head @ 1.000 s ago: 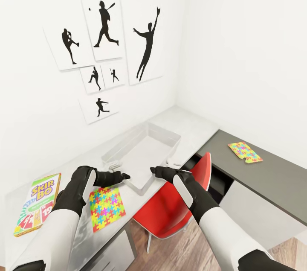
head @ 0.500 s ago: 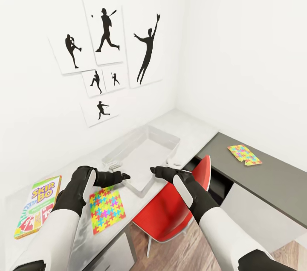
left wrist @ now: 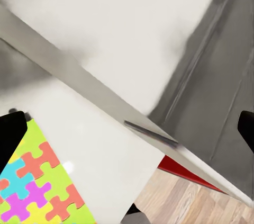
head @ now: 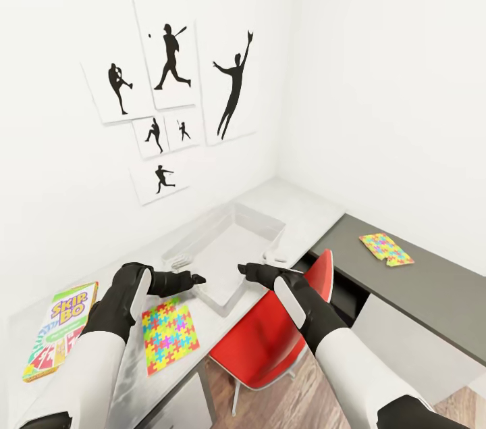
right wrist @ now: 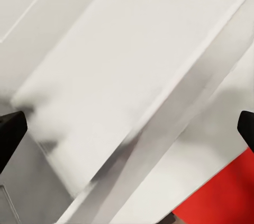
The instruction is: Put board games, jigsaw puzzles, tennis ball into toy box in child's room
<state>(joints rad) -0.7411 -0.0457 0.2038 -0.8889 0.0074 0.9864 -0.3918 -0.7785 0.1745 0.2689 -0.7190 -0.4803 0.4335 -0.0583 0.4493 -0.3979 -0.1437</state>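
Two grippers hang level in front of me over the near edge of the table (head: pixel 297 203), tips pointing toward each other. Left gripper (head: pixel 196 278): fingers spread wide in its wrist view, one dark tip (left wrist: pixel 11 131) at each side of that picture, nothing between them. Right gripper (head: pixel 241 270): likewise spread, nothing held.

Toy box (head: pixel 260 217) sits on the pale top just beyond both grippers, nothing visible inside it; its near rim runs under the wrist cameras. One jigsaw puzzle (head: pixel 169 334) lies flat just beneath my left forearm, beside the box's near-left corner. SKIP-BO game (head: pixel 61 329) lies further left, close to the table edge. Second puzzle (head: pixel 386 249) is well apart, on the dark desk section (head: pixel 432 294) to my right.

In the way: a red chair (head: pixel 270 331) tucked against the table, directly below my right arm. Sports silhouette pictures (head: pixel 172 94) on the wall above the box.
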